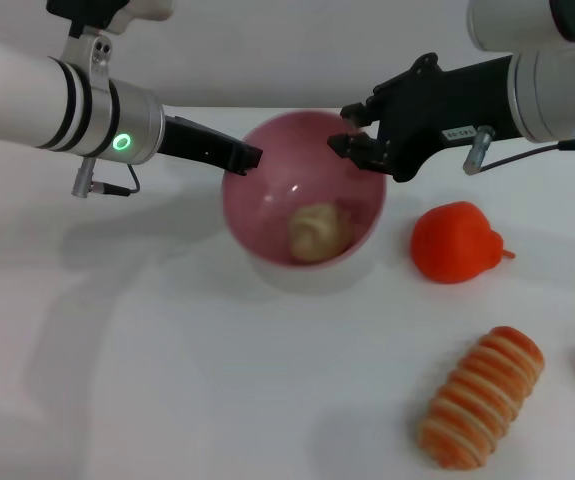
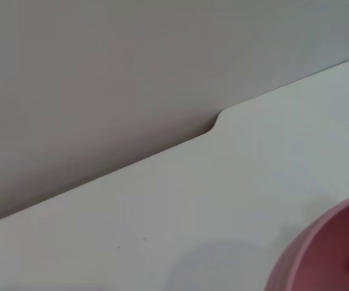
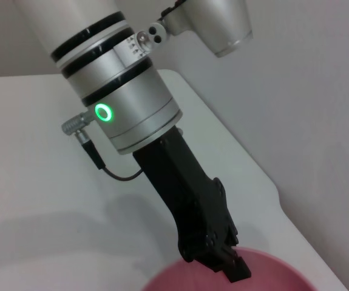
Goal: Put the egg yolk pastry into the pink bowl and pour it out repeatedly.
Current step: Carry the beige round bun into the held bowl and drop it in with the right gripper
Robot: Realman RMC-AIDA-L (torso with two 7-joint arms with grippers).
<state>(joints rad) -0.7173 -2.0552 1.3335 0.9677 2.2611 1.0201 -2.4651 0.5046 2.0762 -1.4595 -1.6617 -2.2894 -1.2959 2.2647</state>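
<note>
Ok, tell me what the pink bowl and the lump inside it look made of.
Pink bowl: probably smooth plastic, since its inside is glossy with small highlights. Egg yolk pastry: pale cream, matte and slightly lumpy, like dough or a soft foam model; the pictures do not settle which.

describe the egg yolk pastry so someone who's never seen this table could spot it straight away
Find the pink bowl, the largest thing on the white table, tilted between the left hand and right hand. The egg yolk pastry lies inside it: a small, matte, pale cream lump. Unlike the red-orange fruit and striped roll nearby, it is plain and pale.
</note>
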